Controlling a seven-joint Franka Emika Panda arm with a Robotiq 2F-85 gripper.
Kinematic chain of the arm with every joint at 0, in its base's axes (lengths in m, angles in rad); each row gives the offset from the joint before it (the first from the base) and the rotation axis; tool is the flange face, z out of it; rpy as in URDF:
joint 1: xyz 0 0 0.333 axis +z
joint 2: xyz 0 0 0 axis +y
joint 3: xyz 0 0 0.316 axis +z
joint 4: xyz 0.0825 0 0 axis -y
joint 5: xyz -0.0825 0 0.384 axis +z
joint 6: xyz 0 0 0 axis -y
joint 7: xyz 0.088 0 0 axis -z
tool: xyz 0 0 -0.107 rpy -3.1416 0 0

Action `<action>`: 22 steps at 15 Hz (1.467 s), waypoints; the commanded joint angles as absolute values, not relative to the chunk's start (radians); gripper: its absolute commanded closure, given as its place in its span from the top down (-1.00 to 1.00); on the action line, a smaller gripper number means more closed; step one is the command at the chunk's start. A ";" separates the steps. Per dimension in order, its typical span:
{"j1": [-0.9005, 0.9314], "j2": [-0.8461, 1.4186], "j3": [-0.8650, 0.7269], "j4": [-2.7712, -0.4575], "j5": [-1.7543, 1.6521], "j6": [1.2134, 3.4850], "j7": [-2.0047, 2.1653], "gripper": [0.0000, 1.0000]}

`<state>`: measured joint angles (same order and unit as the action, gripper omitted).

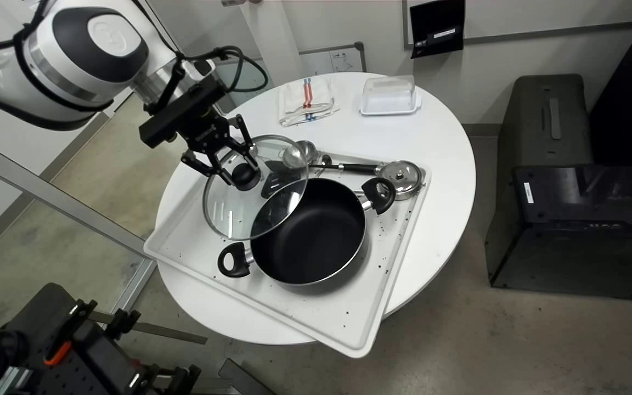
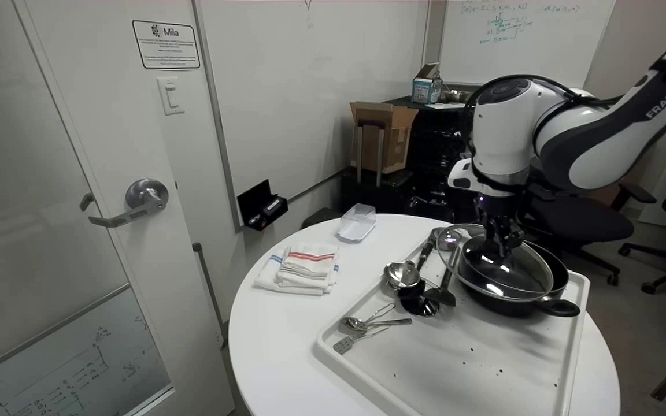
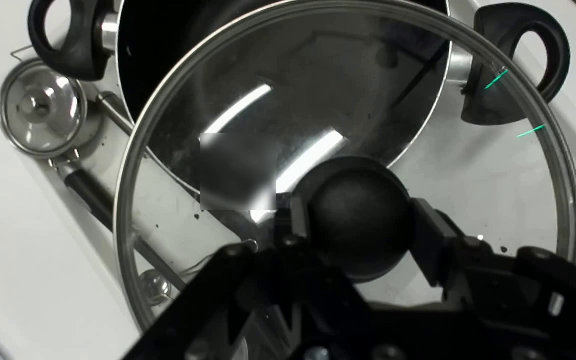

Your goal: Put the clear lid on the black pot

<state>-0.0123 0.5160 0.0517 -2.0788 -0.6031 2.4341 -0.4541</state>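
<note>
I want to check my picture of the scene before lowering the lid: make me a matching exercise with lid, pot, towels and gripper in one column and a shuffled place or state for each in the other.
1. lid
2. pot
3. towels
4. gripper

A. folded and striped
B. closed on a black knob
C. sitting on the tray
D. off-centre over the pot, not yet seated

Pairs: 1-D, 2-C, 3-A, 4-B

My Robotiq gripper points down, clamped in a hold.
In an exterior view my Panda arm slants in from the upper right, and my wrist hangs nearly upright; in the wrist view my finger pads face each other, partway apart.
</note>
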 commanded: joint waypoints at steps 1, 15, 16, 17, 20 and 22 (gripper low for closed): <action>-0.028 0.487 0.033 -2.069 -0.553 2.389 -0.477 -0.49; -0.093 0.519 -0.015 -2.006 -0.525 2.347 -0.526 -0.49; -0.096 0.527 -0.017 -1.999 -0.526 2.348 -0.530 -0.49; -0.100 0.533 -0.016 -1.995 -0.524 2.348 -0.537 -0.49; -0.109 0.559 -0.017 -1.976 -0.521 2.349 -0.552 -0.49; -0.114 0.580 -0.018 -1.962 -0.520 2.351 -0.559 -0.49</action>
